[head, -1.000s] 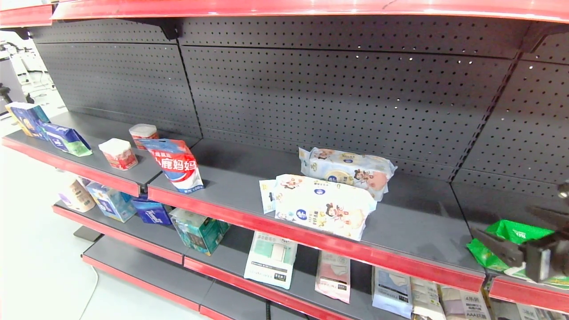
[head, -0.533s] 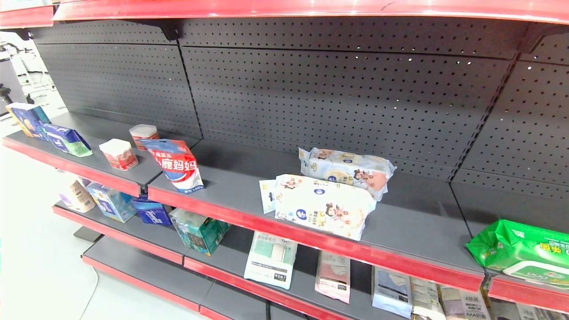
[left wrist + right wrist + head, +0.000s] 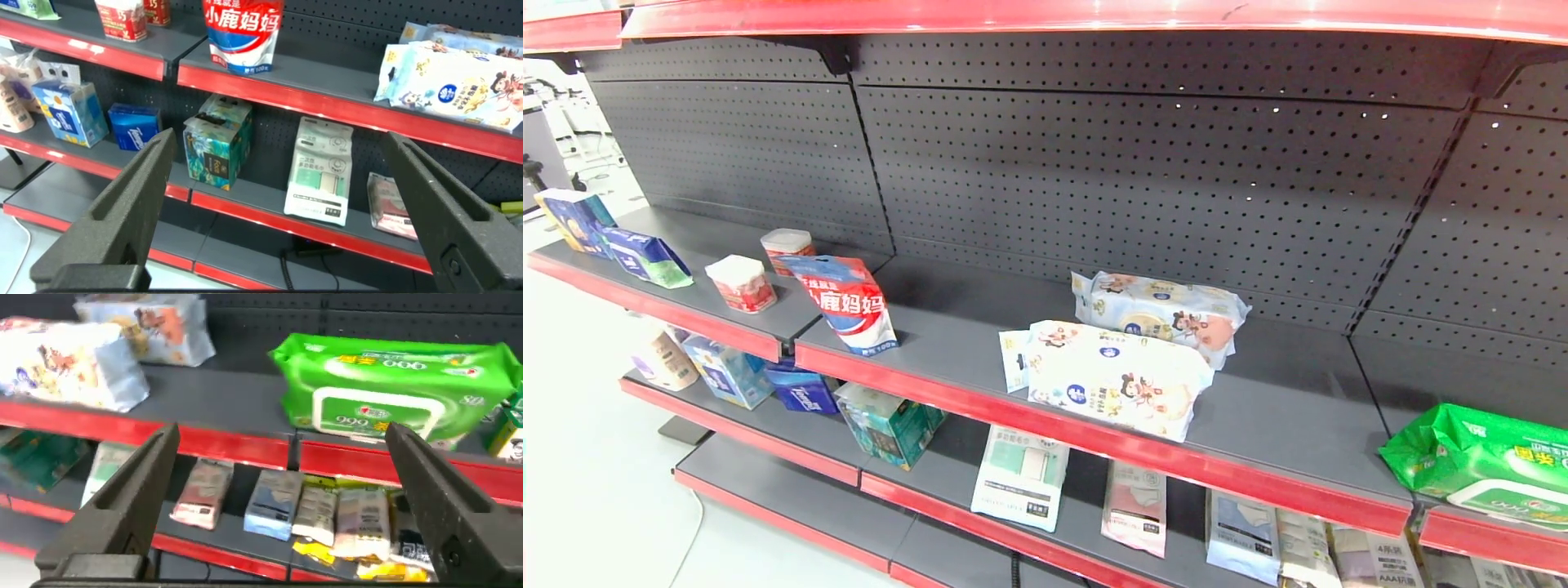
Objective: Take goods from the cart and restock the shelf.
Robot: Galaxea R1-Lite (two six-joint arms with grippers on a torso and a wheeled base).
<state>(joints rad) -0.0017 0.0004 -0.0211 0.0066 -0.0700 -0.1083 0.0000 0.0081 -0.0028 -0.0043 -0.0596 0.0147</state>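
Right end effector (image 3: 282,433), spread wide and empty, is backing away from the green plastic wet-wipe pack (image 3: 1490,461) lying at the front edge of the grey metal shelf (image 3: 1413,380), so that item seems restocked.

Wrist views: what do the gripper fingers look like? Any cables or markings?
The left gripper and right gripper look alike: two matte, dark grey fingers each, long wedges tapering to blunt tips, with a grainy surface. One finger on each has a small round fastener near its base. No cables or markings visible.
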